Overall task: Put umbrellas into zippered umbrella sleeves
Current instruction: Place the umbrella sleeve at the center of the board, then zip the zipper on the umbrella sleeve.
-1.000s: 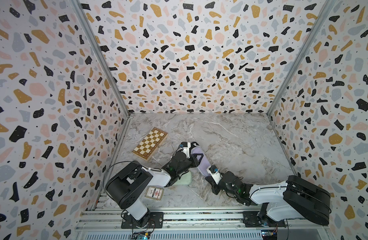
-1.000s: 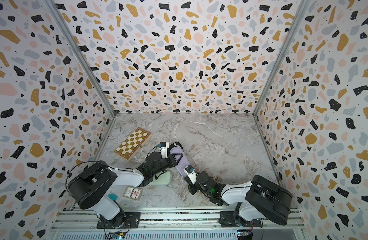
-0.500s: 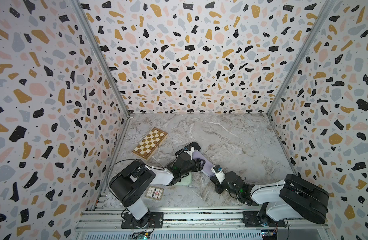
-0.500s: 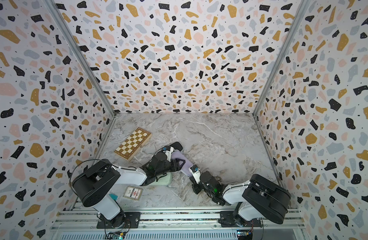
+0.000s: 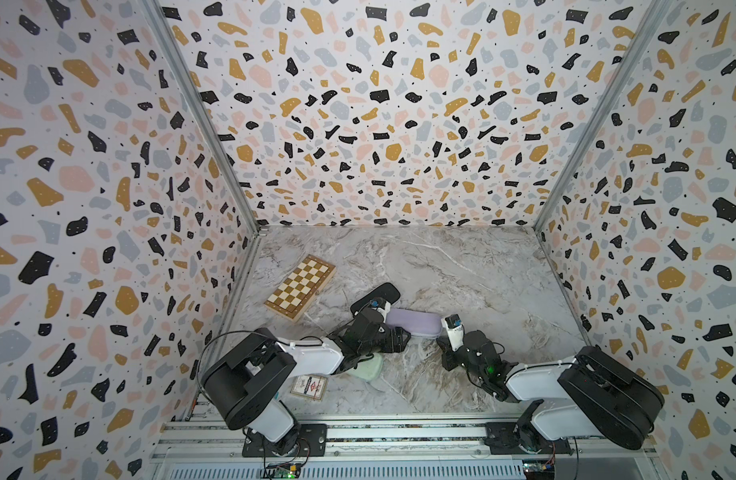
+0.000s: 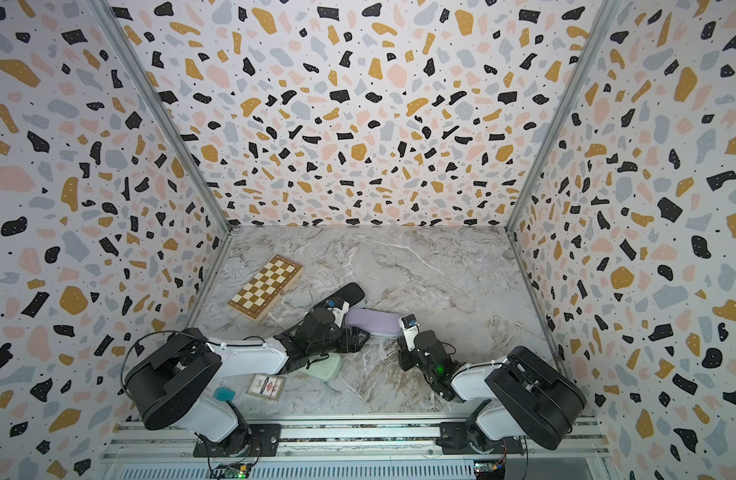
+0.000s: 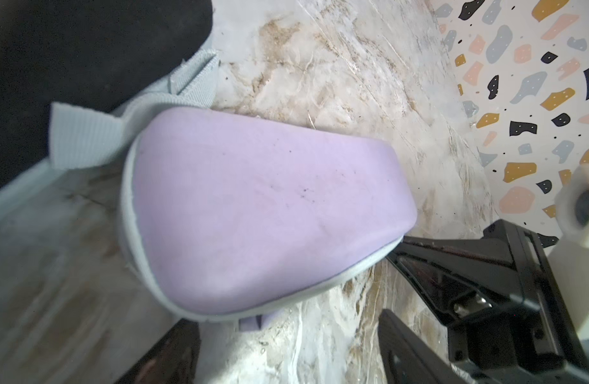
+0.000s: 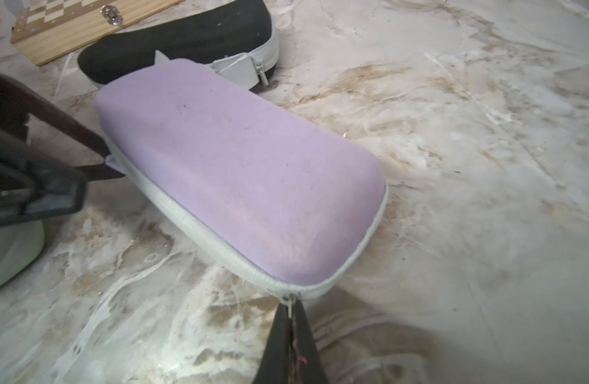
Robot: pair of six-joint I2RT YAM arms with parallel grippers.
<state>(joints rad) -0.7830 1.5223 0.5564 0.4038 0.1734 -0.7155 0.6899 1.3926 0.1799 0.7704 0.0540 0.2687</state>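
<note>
While the marble table (image 5: 462, 270) is carrying all three sleeves in the lower middle of both top views, you are working on the lilac sleeve (image 5: 414, 323), which is lying flat and closed between your two arms. Just up-left of it the black sleeve (image 5: 379, 293) is lying shut, and down-left the mint green sleeve (image 5: 368, 368) is sitting partly under your left arm. No umbrella is showing, so all three are probably already packed.

Your left gripper (image 5: 397, 336) is standing with its jaws wide apart at the lilac sleeve's left end, a small lilac tab (image 8: 111, 162) between the fingers. Your right gripper (image 8: 290, 316) is pinching the zip pull (image 8: 289, 301) at the sleeve's right end.

You are likely finishing the zip-up. Next you are needing to check that the zip is fully home, then release the pull without dragging the sleeve.
</note>
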